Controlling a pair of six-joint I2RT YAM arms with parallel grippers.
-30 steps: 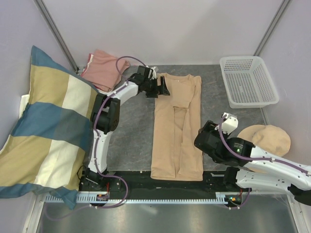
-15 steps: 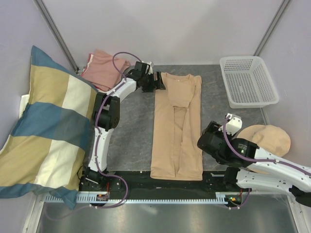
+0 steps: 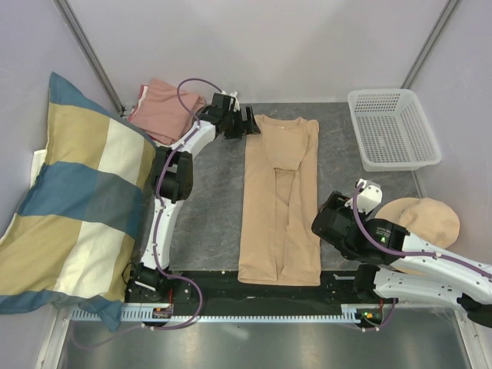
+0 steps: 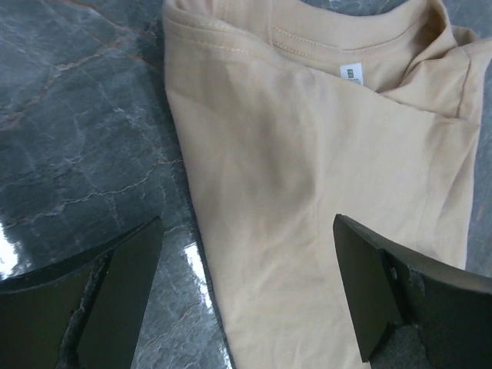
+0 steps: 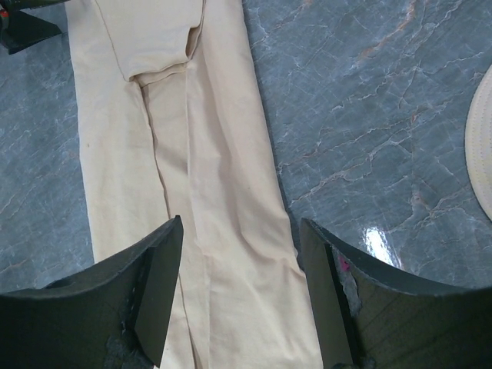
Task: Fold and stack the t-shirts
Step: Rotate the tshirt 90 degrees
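Your tan t-shirt (image 3: 280, 200) lies down the middle of the table (image 3: 207, 200) as a long narrow strip, sides and sleeves turned in, with its collar at the far edge and its hem at the near edge. That shape suits a fold end over end, which looks like the step in hand. The pink t-shirt (image 3: 165, 108) sits folded at the far left corner, probably the base for the stack. Your left arm reaches out almost straight to the far edge. The left gripper (image 4: 247, 238) has its jaws spread wide over the shirt's left shoulder below the collar and holds nothing. Your right arm stays bent low near the near right corner. The right gripper (image 5: 240, 231) is fairly wide, straddling the strip's right edge, and grips no cloth.
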